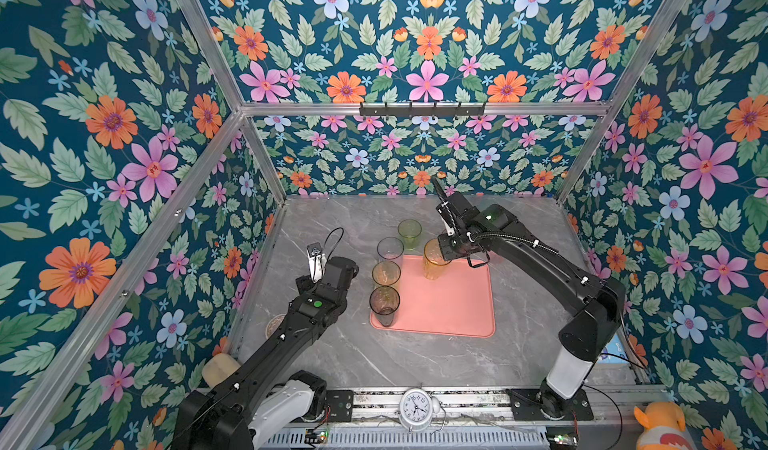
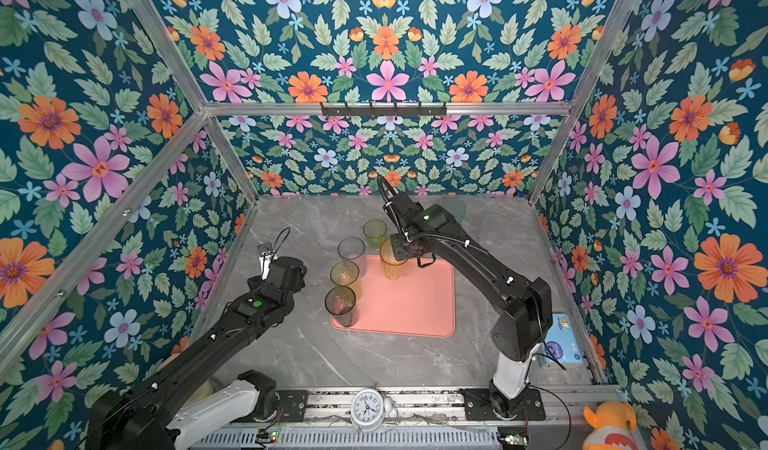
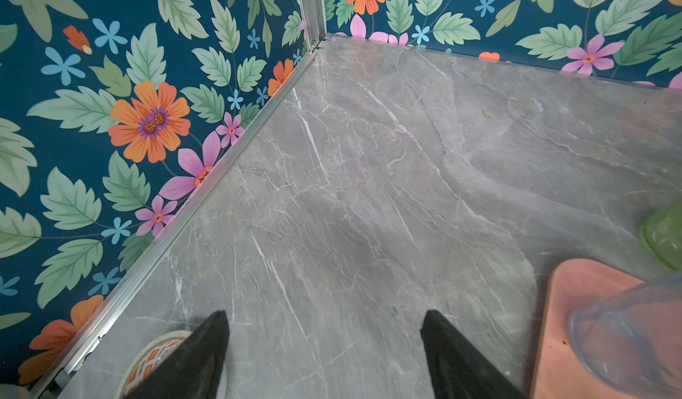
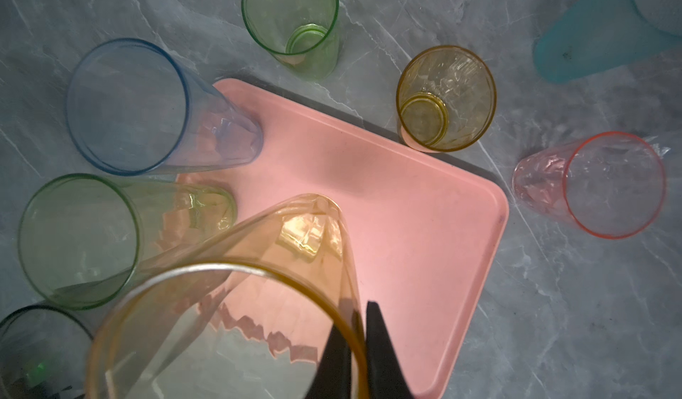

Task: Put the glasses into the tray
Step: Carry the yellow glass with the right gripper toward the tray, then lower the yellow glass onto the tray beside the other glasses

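The salmon-pink tray (image 1: 453,302) (image 4: 406,194) lies mid-table. My right gripper (image 4: 360,305) (image 1: 444,256) is shut on the rim of a tall amber glass (image 4: 228,305) (image 1: 434,263), which is tilted over the tray's far edge. Three tall glasses line the tray's left edge: pale blue (image 4: 127,105) (image 1: 390,250), green (image 4: 79,240) (image 1: 385,275) and smoky (image 1: 384,304). A short green glass (image 4: 289,13) (image 1: 409,233), a short amber one (image 4: 446,98) and a pink one (image 4: 616,185) stand on the table beyond the tray. My left gripper (image 3: 324,314) (image 1: 351,268) hangs open over bare table left of the tray.
A tape roll (image 3: 158,353) lies by the left wall under my left arm. A teal object (image 4: 605,28) sits beyond the pink glass. An alarm clock (image 1: 417,408) stands on the front rail, and a blue packet (image 2: 559,344) lies by the right arm's base.
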### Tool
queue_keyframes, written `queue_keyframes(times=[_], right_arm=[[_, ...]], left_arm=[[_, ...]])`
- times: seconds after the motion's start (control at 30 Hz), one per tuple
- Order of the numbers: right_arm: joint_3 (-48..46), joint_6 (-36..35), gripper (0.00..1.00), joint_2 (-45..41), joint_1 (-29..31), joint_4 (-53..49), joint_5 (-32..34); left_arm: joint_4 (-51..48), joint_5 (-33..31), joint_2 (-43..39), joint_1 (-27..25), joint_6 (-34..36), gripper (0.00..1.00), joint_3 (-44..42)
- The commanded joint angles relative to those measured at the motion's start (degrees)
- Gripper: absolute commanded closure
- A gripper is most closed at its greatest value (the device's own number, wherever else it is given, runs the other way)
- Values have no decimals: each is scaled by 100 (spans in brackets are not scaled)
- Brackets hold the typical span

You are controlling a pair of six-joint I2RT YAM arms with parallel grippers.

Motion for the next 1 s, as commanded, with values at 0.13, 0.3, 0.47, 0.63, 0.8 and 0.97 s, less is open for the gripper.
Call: queue_keyframes(times=[0.13,0.3,0.47,0.63,0.8,0.97], right_arm=[[-109,128,100,124,6,359,169],[-171,119,100,238,6,488,272],[-185,119,100,403,2,523,332],[-182,99,100,560,4,563,344],[-154,-21,100,714,-20,604,332],[-143,-21,100,805,-64,641,345]], left_arm=[[57,-81,-3,2,-26,16,2],[59,-88,-47,2,-18,16,-10],[59,-65,-43,2,-20,16,-16],[68,-40,-36,2,-21,16,-14],[82,10,-43,2,-24,17,-36],[82,-12,-124,2,-7,17,-59]])
